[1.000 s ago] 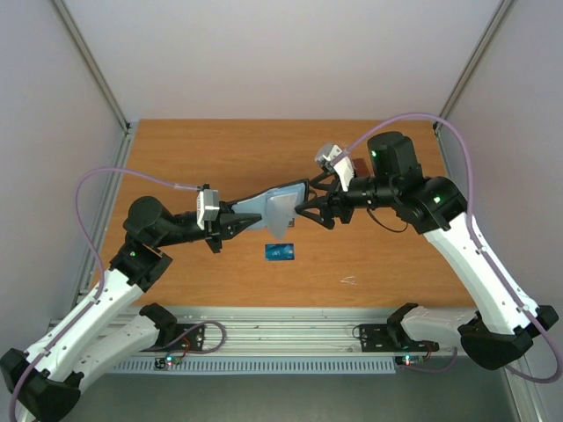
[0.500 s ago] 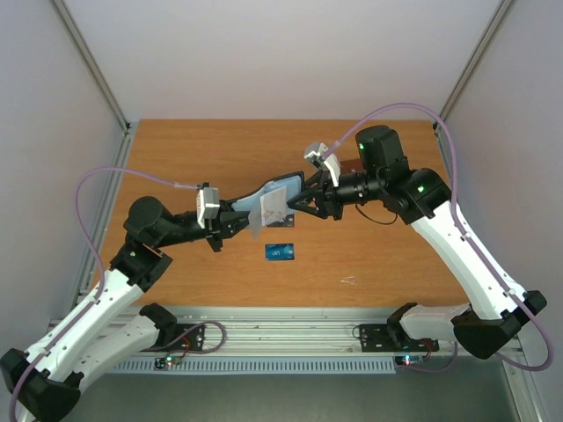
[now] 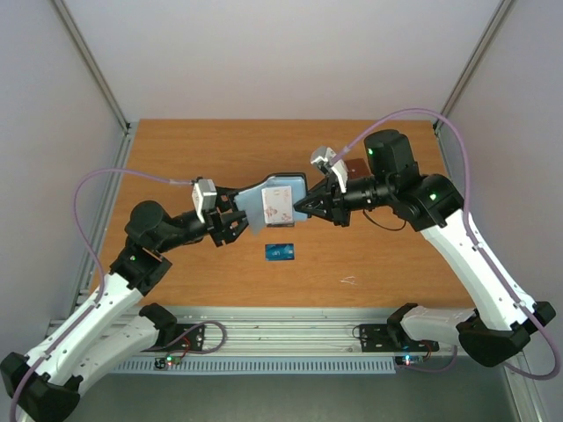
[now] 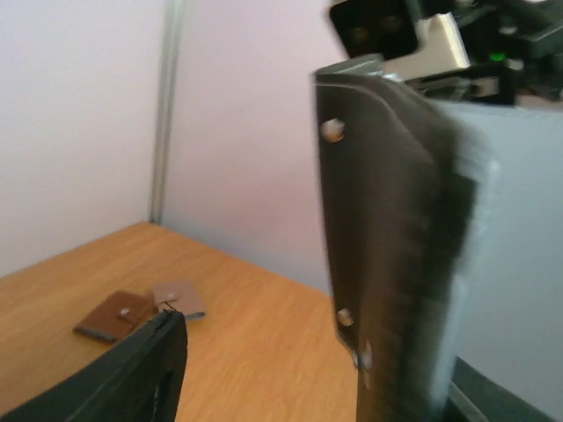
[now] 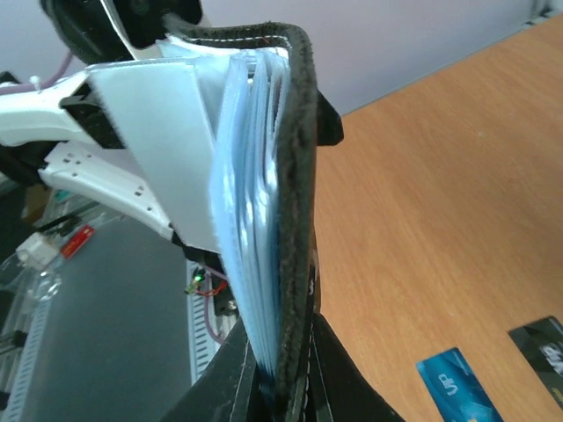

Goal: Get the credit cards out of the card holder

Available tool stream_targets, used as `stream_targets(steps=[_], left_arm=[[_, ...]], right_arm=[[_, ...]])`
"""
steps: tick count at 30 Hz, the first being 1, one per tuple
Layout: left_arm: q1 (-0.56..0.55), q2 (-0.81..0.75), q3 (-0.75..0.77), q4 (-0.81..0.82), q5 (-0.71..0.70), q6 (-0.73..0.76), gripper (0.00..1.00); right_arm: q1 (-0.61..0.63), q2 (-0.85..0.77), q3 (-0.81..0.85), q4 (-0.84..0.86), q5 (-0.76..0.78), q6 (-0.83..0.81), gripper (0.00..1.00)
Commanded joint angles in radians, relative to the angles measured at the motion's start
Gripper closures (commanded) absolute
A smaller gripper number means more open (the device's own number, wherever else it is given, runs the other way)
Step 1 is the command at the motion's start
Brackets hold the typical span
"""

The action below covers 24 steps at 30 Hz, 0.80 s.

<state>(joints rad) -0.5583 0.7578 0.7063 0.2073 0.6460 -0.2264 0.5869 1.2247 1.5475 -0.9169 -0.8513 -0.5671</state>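
The card holder [image 3: 269, 203] hangs above the middle of the table, its light blue lining facing up and a white card [image 3: 277, 205] with reddish marks on it. My right gripper [image 3: 303, 207] is shut on its right edge; in the right wrist view both fingers [image 5: 236, 374] pinch the black cover and blue lining [image 5: 295, 185]. My left gripper [image 3: 236, 223] stands open at the holder's left end. In the left wrist view the black cover with its snaps [image 4: 387, 246] stands well apart from the left finger [image 4: 141, 374]. A blue card [image 3: 280, 251] and a black card [image 5: 544, 348] lie on the table.
A dark brown wallet [image 4: 110, 315] and a tan wallet [image 4: 180, 297] lie together at the back of the table, the brown one [image 3: 356, 167] showing behind my right arm. Grey walls close the table's back and sides.
My left gripper has let go of the card holder and opened, drawing slightly back. My right gripper has closed on the holder's right edge, and the holder now lies flatter, lining up.
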Motion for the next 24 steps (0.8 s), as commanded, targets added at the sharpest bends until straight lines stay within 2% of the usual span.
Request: stream_targets(steps=[1,3,4,6,8,9,12,14,18,24], left_arm=[[0.018,-0.043,-0.018,-0.082,-0.27,0.023,0.37],[0.038,-0.055,-0.026,-0.107,-0.452,0.027,0.36],[0.063,-0.058,-0.027,-0.111,-0.498,0.028,0.39],[0.093,-0.069,-0.025,-0.111,-0.512,0.044,0.42],[0.102,-0.085,-0.019,-0.111,-0.426,0.079,0.48],[0.103,-0.088,-0.015,-0.11,-0.385,0.089,0.52],[0.102,-0.077,-0.004,-0.053,0.016,0.107,0.65],[0.086,-0.043,0.008,0.022,0.248,0.07,0.65],[0.038,0.013,0.038,-0.018,0.247,0.013,0.7],[0.041,0.042,0.039,-0.008,0.091,-0.121,0.64]], right_arm=[[-0.001,-0.04,0.038,-0.017,0.222,0.069,0.99],[-0.002,-0.02,0.06,-0.054,0.349,0.115,0.99],[-0.001,-0.001,0.08,-0.082,0.416,0.143,0.99],[-0.001,0.043,0.129,-0.143,0.542,0.201,0.99],[0.005,0.071,0.147,-0.163,0.59,0.228,0.99],[0.013,0.069,0.138,-0.144,0.583,0.227,0.99],[0.034,0.059,0.09,-0.049,0.515,0.231,0.99],[0.045,0.064,0.074,-0.002,0.457,0.233,0.99],[0.078,0.082,0.072,0.042,0.371,0.205,0.99],[0.088,0.075,0.054,0.062,0.21,0.152,0.99]])
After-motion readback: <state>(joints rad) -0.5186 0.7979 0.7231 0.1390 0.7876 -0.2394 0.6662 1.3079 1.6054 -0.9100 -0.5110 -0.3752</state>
